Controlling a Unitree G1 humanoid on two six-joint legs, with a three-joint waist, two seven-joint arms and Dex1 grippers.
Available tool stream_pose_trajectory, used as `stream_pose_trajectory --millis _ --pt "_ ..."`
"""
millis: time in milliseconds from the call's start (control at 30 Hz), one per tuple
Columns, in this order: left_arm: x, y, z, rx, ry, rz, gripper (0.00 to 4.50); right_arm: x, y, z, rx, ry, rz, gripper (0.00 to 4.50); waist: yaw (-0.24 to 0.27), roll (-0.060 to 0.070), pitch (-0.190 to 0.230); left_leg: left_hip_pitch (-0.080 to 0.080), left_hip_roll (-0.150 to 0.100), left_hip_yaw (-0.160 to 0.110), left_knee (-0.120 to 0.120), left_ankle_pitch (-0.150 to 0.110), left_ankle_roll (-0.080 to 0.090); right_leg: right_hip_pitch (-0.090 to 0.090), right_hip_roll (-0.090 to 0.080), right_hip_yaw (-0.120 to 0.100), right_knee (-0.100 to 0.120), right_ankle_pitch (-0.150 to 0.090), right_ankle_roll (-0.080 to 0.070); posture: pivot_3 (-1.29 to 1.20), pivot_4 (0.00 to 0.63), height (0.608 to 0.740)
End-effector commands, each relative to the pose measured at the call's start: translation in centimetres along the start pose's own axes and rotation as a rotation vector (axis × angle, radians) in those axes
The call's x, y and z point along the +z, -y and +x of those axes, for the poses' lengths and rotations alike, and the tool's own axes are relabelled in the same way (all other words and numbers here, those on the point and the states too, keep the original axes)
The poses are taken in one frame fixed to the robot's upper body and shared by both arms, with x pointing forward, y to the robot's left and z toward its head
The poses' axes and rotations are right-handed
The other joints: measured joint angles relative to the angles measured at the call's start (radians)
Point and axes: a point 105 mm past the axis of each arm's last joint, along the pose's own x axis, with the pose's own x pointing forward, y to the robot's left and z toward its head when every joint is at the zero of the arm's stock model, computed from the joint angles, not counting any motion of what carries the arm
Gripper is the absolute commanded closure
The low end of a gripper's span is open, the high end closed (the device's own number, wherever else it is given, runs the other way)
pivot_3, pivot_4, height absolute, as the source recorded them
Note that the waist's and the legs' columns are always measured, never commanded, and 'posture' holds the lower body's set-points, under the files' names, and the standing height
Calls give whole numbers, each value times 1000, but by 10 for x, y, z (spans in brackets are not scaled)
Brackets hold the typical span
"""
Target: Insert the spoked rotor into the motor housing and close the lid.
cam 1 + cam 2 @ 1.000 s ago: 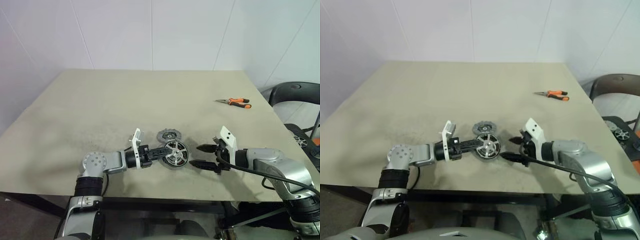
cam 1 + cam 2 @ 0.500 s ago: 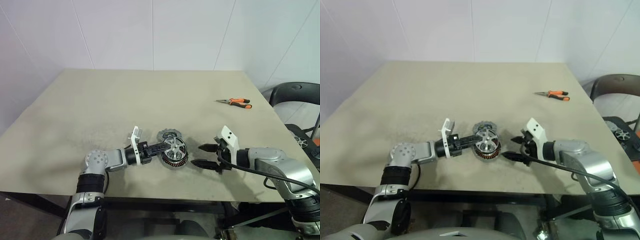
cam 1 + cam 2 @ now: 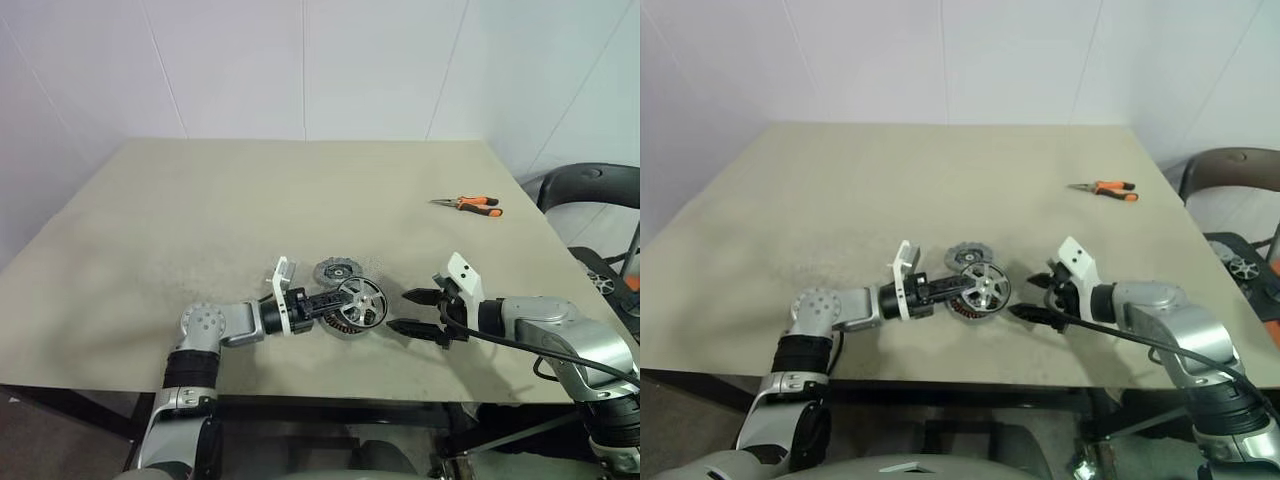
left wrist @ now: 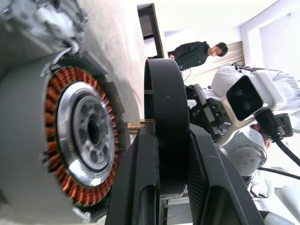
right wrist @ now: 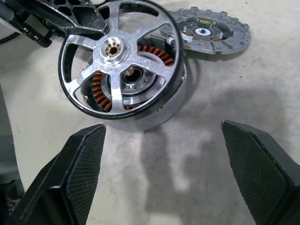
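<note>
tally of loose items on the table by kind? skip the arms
Spoked rotor: 1, held in the left end effector
Motor housing: 1
Lid: 1
Pliers, orange handles: 1
Total: 4

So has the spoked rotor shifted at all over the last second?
Yes. Clamped in the left gripper, the spoked rotor has drifted slightly toward the right gripper, now overhanging the motor housing more on that side, judged against the lid.
</note>
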Motion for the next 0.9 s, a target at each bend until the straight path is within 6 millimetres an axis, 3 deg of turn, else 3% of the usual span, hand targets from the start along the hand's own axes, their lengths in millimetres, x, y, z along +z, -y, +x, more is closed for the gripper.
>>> stream_pose_trajectory --millis 33,733,900 --pt "1 4 1 -15 6 15 4056 9 5 -6 -28 22 -43 383 0 0 0 0 0 0 0 0 0 0 0 0 0 0 0 0 0 740" --pt "6 -11 -7 51 41 86 4056 7 11 -4 -60 12 -56 383 -1 0 0 0 0 0 0 0 0 0 0 0 0 0 0 0 0 740" --pt "7 -13 -8 64 44 88 2425 6 12 -3 -66 12 -53 383 0 1 -1 0 0 0 0 0 0 0 0 0 0 0 0 0 0 740"
